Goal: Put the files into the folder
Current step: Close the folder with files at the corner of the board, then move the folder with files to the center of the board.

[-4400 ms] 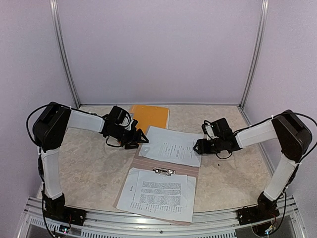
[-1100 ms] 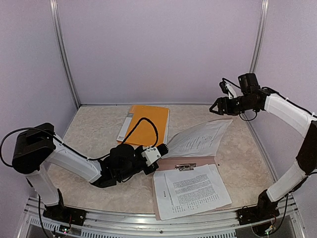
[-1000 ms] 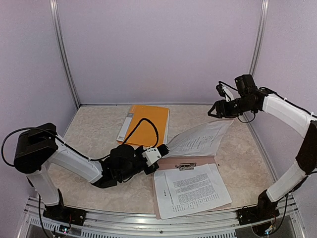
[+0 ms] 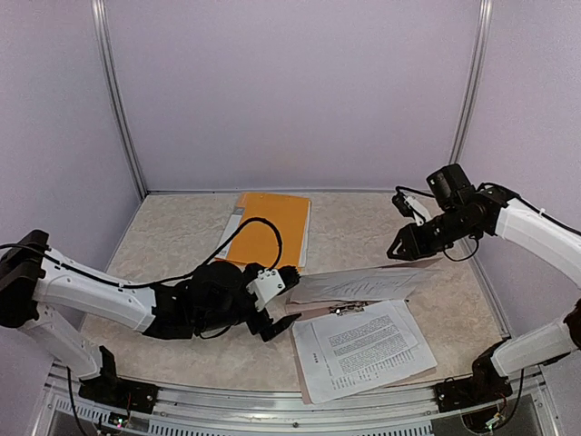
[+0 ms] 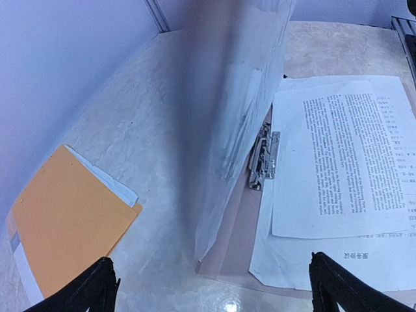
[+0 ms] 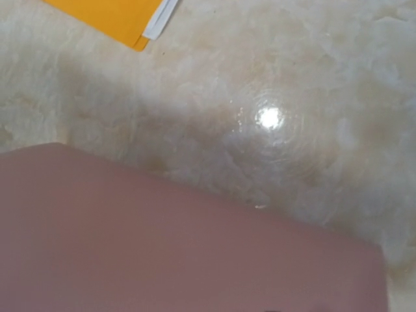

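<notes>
Now my left end effector (image 4: 285,307) hangs released beside the raised taupe card folder cover (image 4: 363,283). Whether my right end effector (image 4: 406,251) grips it, I cannot tell. White printed paper files (image 4: 363,345) lie at five o'clock on the tabletop (image 4: 363,218).

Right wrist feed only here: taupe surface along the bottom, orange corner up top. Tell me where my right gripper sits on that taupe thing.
Observer: The right gripper is at the far right end of the taupe cover. The cover is raised at a slant, with its low edge by the metal clip. I cannot tell whether the gripper is clamped on it.
Operator: Report the left gripper.
Observer: The left gripper is low at the cover's left end, wide open and holding nothing.
</notes>
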Controlling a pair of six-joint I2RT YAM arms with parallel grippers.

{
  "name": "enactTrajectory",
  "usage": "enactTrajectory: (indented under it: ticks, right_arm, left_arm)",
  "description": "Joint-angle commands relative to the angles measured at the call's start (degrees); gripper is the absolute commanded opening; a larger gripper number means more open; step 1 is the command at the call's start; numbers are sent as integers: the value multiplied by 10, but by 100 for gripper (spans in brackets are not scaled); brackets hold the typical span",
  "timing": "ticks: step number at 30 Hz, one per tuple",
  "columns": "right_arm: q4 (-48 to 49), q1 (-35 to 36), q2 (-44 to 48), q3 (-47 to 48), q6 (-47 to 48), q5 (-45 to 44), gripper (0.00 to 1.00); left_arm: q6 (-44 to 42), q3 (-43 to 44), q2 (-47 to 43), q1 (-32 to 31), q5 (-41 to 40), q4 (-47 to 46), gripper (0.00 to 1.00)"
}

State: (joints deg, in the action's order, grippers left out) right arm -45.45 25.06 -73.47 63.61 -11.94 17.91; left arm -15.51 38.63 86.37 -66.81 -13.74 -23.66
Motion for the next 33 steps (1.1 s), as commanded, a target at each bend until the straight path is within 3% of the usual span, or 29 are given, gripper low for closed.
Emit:
enactTrajectory:
  ticks: [1,6,10,15,18,20,26,33]
  right_arm:
    - [-9,22,13,-17,-18,-21,36]
    - [0,37,16,-36,-26,-33,35]
    - [0,47,19,-42,-29,-37,35]
    - [-7,54,26,-46,-30,-50,36]
    - [-5,54,30,-51,-36,-64,42]
    - [0,54,34,-60,-43,-75,48]
    - [45,54,52,-135,-86,-110,68]
    - [59,50,29,-174,-107,-174,88]
  left_arm:
    - [84,36,-51,-33,25,204,99]
    - [141,54,-106,-89,-8,322,99]
    - [181,81,-143,-108,16,388,99]
    - [207,119,-152,-109,44,435,99]
    - [220,138,-142,-107,39,434,99]
    - [233,156,-129,-89,53,426,99]
    - [331,209,-45,50,164,422,99]
    - [415,266,60,102,207,479,99]
